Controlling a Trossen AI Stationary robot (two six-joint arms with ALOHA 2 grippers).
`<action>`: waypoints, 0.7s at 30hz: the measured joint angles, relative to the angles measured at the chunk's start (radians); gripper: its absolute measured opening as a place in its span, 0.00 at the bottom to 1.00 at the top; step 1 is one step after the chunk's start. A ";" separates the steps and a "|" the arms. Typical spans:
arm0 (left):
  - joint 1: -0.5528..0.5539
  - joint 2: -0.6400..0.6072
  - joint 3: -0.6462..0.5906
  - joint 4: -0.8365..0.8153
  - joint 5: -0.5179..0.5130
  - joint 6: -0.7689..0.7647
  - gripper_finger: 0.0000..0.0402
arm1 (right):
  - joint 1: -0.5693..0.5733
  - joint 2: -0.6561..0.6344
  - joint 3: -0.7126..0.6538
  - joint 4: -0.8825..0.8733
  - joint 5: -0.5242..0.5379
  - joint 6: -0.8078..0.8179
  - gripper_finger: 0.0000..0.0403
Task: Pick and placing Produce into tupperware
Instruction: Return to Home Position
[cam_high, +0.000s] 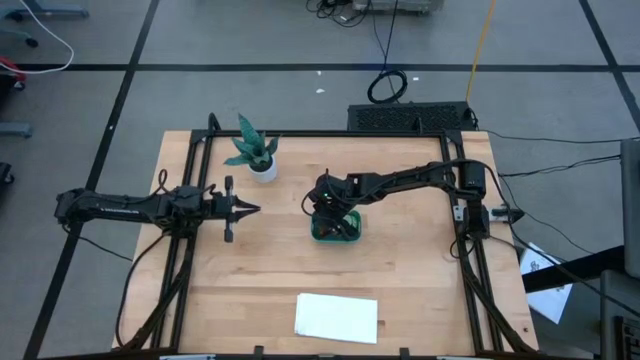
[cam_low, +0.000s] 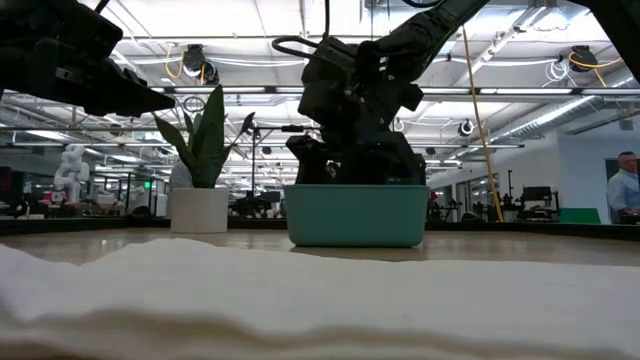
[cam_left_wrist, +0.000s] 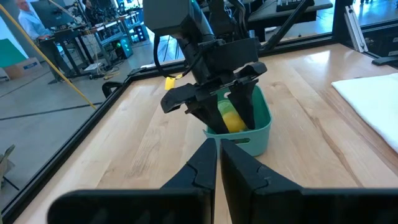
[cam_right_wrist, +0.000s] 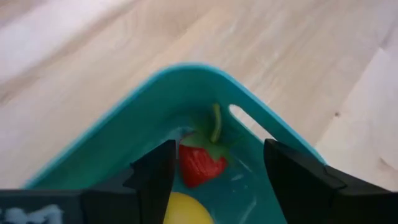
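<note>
Fingers (cam_right_wrist: 155, 177) of the right gripper (cam_right_wrist: 217, 177) stood spread and empty directly over the teal tupperware (cam_low: 355, 215), near the middle of the worktop (cam_high: 400, 290). Inside it lay the red strawberry (cam_right_wrist: 199, 163) and the yellow lemon (cam_left_wrist: 233, 119), side by side. Meanwhile the left gripper (cam_high: 255, 209) hung over the worktop's left part, well apart from the tupperware, its fingers (cam_left_wrist: 202, 165) pressed together on nothing.
</note>
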 joint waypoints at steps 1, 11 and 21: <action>0.000 0.000 0.000 0.000 0.000 0.000 0.06 | 0.000 -0.003 0.000 -0.002 0.014 -0.001 0.57; 0.000 0.000 0.000 -0.001 -0.001 0.000 0.06 | 0.004 -0.071 0.000 -0.007 0.061 -0.004 0.47; 0.000 0.000 0.000 -0.002 -0.008 0.000 0.06 | 0.010 -0.071 0.000 -0.022 0.064 -0.052 0.04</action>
